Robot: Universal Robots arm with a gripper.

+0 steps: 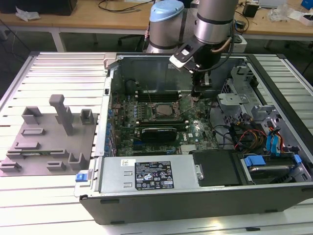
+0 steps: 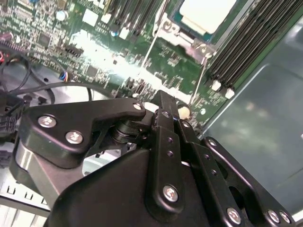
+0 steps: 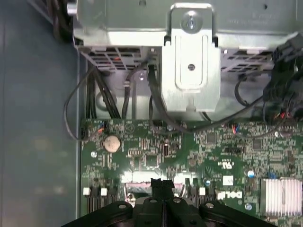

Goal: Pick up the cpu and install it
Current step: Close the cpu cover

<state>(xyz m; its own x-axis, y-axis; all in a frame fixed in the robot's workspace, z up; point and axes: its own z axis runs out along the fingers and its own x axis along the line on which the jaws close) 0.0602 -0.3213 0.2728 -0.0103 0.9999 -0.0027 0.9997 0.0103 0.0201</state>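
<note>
- Hovering low over the board (image 1: 195,131), claw (image 1: 195,97) has the cpu (image 1: 164,108) just beside it — toward the exterior view's left.
- Claw's pinched narrow, nothing visibly held.

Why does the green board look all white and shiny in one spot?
In the second wrist view, light glares white off the motherboard, and the cpu looks washed pale; in the exterior view, the slatted table shines brightly along its near edge.

Cpu (image 2: 207,14) pale matt metal; tool (image 2: 164,100) matt black; fixture tray (image 1: 36,147) grey plastic.
</note>
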